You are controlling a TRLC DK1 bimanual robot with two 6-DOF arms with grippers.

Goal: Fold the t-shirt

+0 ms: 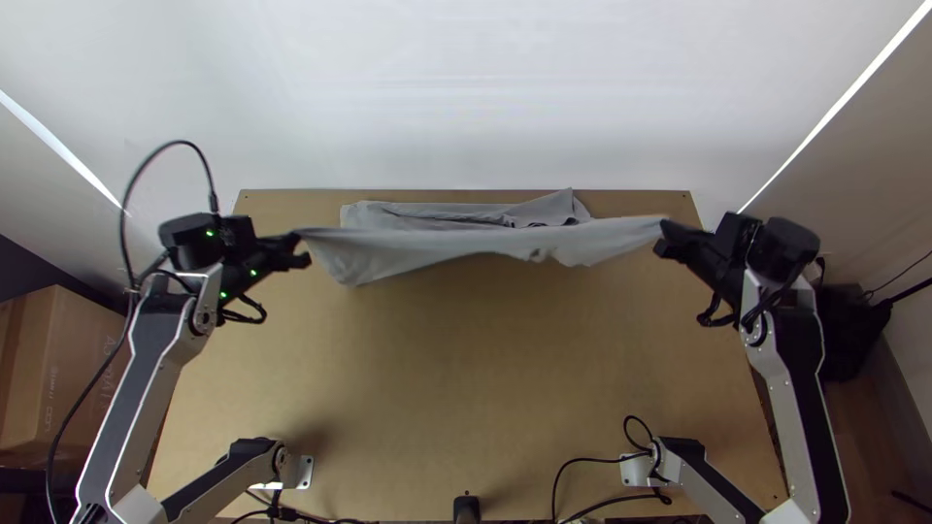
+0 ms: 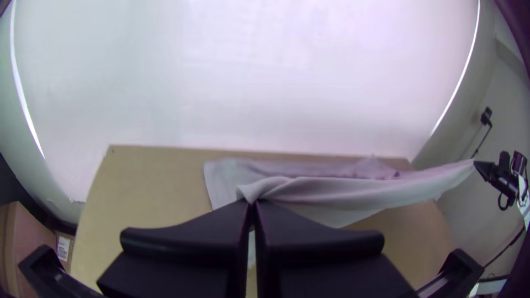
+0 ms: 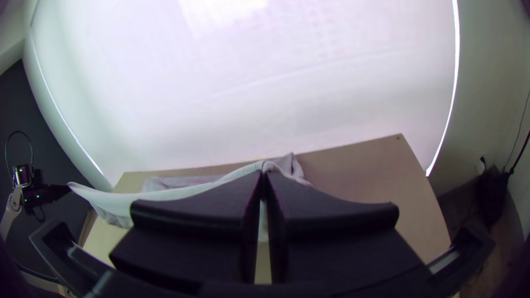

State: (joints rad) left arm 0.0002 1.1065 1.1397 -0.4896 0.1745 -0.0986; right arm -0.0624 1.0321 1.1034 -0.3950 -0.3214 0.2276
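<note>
In the top view my left gripper and my right gripper hold a grey t-shirt stretched between them above the table. Part of the cloth lies bunched in a strip along the table's far edge, behind the raised part. The left wrist view has my left gripper shut on one end of the t-shirt. From the right wrist, my right gripper appears shut on the other end of the t-shirt. Which parts of the shirt are gripped, I cannot tell.
The wooden table extends from the cloth toward the arm bases. Cables lie by the near edge, next to a small black object. A cardboard box stands left of the table; a pale wall rises behind it.
</note>
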